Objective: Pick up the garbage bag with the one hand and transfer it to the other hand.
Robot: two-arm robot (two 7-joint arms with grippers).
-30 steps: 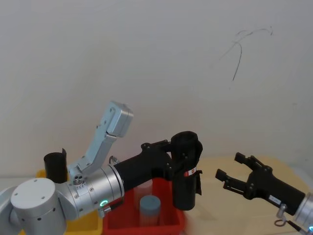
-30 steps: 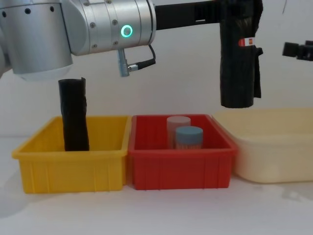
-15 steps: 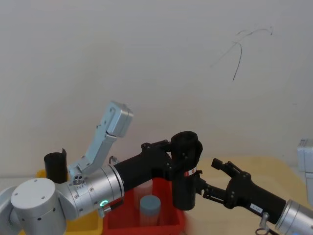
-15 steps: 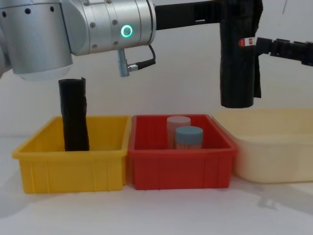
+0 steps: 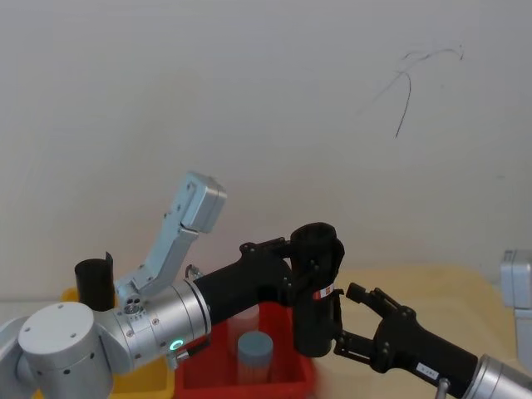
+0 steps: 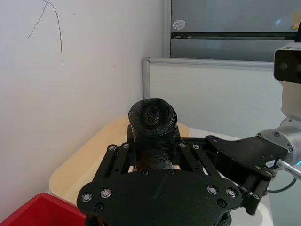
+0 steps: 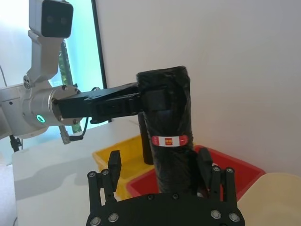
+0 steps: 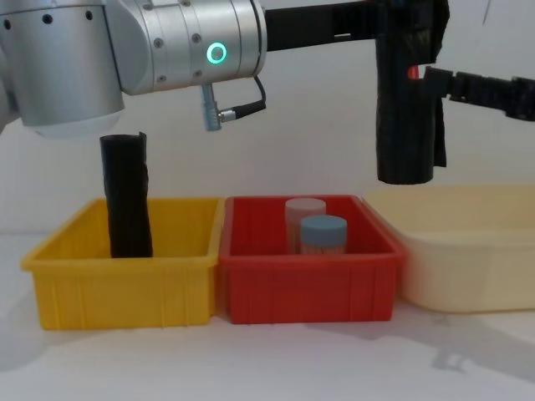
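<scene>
Glossy, crinkled black cylinder: the garbage bag point(image 5: 316, 312) hung upright in mid-air, pinched near its top by the left gripper point(image 5: 309, 264); at its four o'clock the right gripper point(image 5: 346, 320) stood spread, flanking it.

place: robot lab | evidence: plastic sorting bins point(image 8: 117, 288), white table point(image 8: 251, 359), bare wall point(image 5: 249, 100)

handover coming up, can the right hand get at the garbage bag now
Probably yes: the right hand is open either side of the garbage bag, below where the left hand grips it, nothing between.
</scene>
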